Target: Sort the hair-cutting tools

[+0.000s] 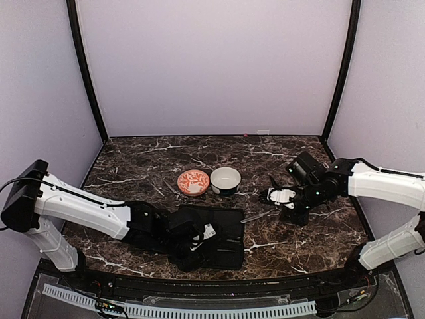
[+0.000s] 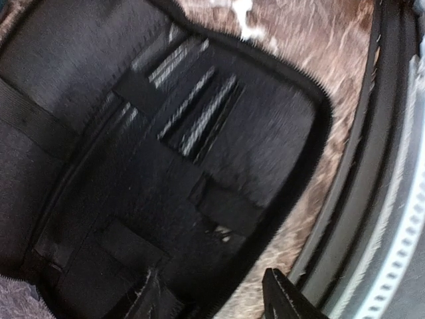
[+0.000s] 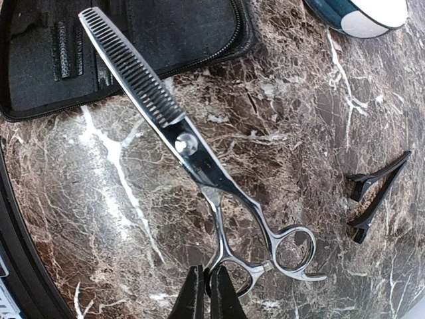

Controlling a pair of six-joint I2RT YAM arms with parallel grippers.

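Silvery thinning scissors [image 3: 192,149] are held above the marble; they show as a thin silver line in the top view [image 1: 257,215]. My right gripper [image 3: 206,296] is shut on the near ring handle, blades pointing toward the open black case [image 3: 133,46]. A black hair clip [image 3: 378,196] lies on the marble to the right of the scissors. My left gripper [image 2: 216,302] is open and empty, low over the case's inside [image 2: 166,166], near its corner. Blurred, striped silvery tools [image 2: 199,113] sit under elastic loops in the case. The top view shows the left gripper [image 1: 196,242] above the case [image 1: 226,249].
An orange-patterned bowl [image 1: 193,181] and a white bowl [image 1: 226,179] stand side by side behind the case. The white bowl's edge shows in the right wrist view [image 3: 362,13]. The table's black front rim [image 2: 372,199] runs just beside the case.
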